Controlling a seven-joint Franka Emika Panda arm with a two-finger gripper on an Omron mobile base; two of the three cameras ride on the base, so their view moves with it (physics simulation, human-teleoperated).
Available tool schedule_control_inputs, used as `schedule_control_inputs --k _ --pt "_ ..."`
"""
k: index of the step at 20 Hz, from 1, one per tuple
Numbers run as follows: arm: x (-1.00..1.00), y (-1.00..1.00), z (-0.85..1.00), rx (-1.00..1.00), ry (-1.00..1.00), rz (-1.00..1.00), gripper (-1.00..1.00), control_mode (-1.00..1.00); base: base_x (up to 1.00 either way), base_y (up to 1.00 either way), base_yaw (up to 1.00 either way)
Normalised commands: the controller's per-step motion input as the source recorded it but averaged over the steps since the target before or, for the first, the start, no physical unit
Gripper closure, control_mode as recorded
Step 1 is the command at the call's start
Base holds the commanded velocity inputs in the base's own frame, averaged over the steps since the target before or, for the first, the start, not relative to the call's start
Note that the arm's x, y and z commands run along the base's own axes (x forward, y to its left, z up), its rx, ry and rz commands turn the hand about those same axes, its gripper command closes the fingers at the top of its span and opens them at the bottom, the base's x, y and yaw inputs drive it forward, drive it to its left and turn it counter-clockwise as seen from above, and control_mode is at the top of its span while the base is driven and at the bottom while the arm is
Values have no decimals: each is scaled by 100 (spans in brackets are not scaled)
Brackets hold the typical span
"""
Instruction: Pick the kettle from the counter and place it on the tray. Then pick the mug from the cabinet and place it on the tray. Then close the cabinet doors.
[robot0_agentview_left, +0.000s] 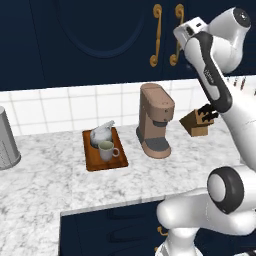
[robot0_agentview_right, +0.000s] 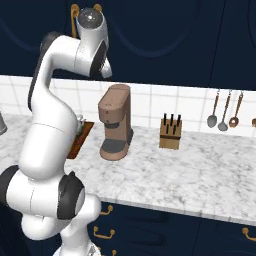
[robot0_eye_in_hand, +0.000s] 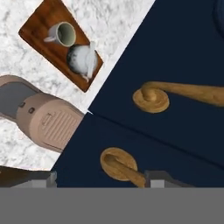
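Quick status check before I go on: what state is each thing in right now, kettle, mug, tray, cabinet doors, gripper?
kettle: upright on the tray, beside the mug.
mug: upright on the tray, empty.
tray: flat on the counter, holding both.
cabinet doors: look shut, handles side by side.
gripper: close to the door handles, empty; open or shut unclear.

Silvery kettle (robot0_agentview_left: 101, 134) and pale mug (robot0_agentview_left: 107, 150) side by side on wooden tray (robot0_agentview_left: 95, 161), cabinet doors (robot0_agentview_left: 100, 35) shut
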Motion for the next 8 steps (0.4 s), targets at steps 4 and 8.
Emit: schedule_control_inputs --k 4,8 --pt "32 -5 -32 -9 19 -3 -100 -100 0 0 0" --pt "15 -11 -37 -7 8 0 -100 -100 0 0 0"
